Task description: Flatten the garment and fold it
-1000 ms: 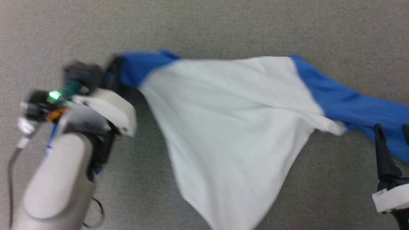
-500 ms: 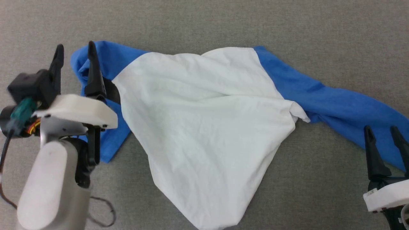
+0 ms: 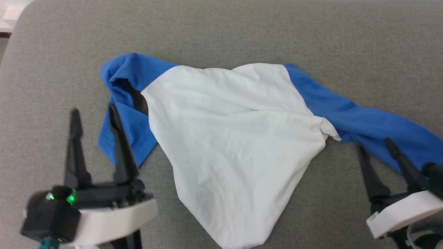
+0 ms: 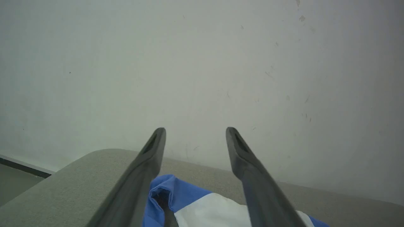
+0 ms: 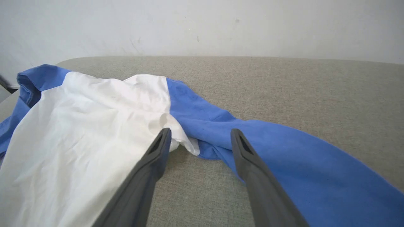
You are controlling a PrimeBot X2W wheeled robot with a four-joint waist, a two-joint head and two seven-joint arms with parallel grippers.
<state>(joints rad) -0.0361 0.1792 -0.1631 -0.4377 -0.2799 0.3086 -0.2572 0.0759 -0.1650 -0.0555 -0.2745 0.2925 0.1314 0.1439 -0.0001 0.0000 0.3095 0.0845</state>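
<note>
At right edge, garment [image 3: 235, 138] sleeve cut off

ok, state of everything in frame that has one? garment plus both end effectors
garment: lying crumpled on the grey surface, neither flat nor folded; bunched sleeve on the robot's left, long sleeve stretched out to its right.
left end effector: open, holding nothing.
right end effector: open, holding nothing, tips near the long sleeve; contact unclear.
</note>
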